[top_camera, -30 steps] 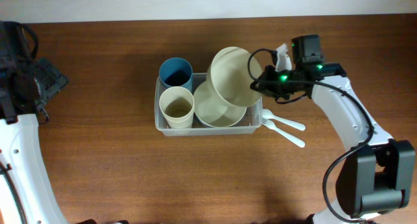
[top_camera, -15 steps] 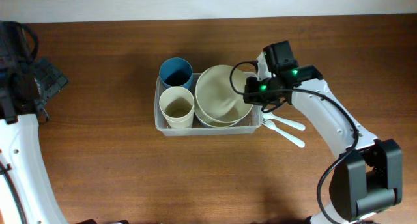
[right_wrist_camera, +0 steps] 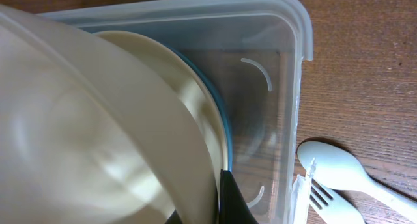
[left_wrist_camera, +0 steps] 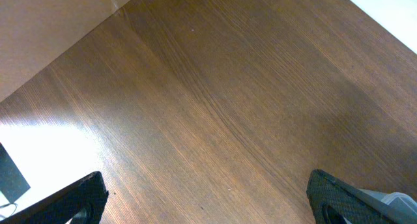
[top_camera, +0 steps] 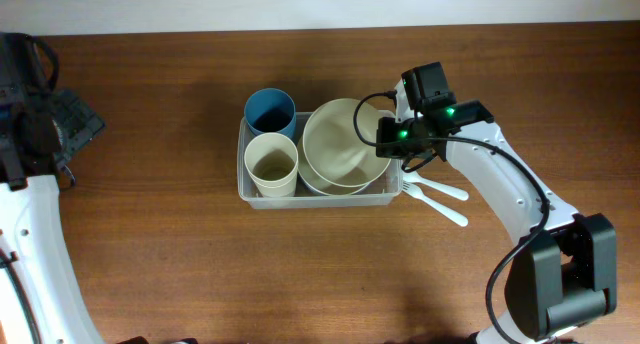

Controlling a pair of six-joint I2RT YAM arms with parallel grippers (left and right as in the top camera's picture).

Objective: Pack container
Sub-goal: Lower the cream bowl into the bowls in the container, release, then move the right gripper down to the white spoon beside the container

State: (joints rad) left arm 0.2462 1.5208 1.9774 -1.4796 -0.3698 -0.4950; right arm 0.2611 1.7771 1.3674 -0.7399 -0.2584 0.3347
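Far left, my left fingers (left_wrist_camera: 71,201) stand wide apart over the desk (left_wrist_camera: 215,100), holding nothing. Mid-desk sits the container (top_camera: 320,201) — blue cup (top_camera: 269,111) and cream cup (top_camera: 271,164) upright in its left end, a cream bowl (top_camera: 340,144) tilted in its right. My right fingers (right_wrist_camera: 231,198) are clamped on that bowl's right rim. A spoon (right_wrist_camera: 332,172) and fork (right_wrist_camera: 318,196) lie on the desk just beside the container's right wall.

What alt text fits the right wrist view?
A cream bowl, gripped at its rim by the right fingers, tilts into the clear container over another cream bowl. A white spoon and fork lie beside it.
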